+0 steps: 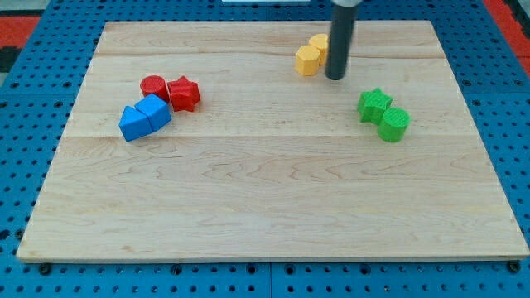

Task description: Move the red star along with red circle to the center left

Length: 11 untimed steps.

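My tip [334, 78] rests on the wooden surface [273, 207] near the view's top, just right of two yellow blocks [310, 56]; it is a bare rod with nothing to spread or pinch. The red star [184, 93] and red circle [154, 87] touch each other at centre left, against two blue blocks [144, 117]. A green star [375, 104] and green cylinder [394, 124] sit at right.

Single view, raised in front, angled down at the whole wooden board [273, 207], moderately near

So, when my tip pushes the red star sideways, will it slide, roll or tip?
Probably slides: the red star sits low and flat on smooth wood. Its points may make it rotate. It touches the red circle, so both likely move together.
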Tool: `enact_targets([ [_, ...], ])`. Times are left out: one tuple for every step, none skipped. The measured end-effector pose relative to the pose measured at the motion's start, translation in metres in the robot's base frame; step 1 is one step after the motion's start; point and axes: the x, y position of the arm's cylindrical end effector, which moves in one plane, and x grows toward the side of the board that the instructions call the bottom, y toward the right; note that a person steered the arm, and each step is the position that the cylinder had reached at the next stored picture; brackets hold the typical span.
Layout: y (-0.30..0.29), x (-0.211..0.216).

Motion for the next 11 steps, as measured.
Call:
enact_targets([
  [0.023,0.035],
  [0.043,0.056],
  [0.052,0.073],
  [0.016,0.034],
  [-0.111,0.031],
  [-0.191,0.057],
  [-0.26,0.059],
  [-0.279,0.033],
  [-0.304,0.023],
  [-0.281,0.042],
  [-0.344,0.052],
])
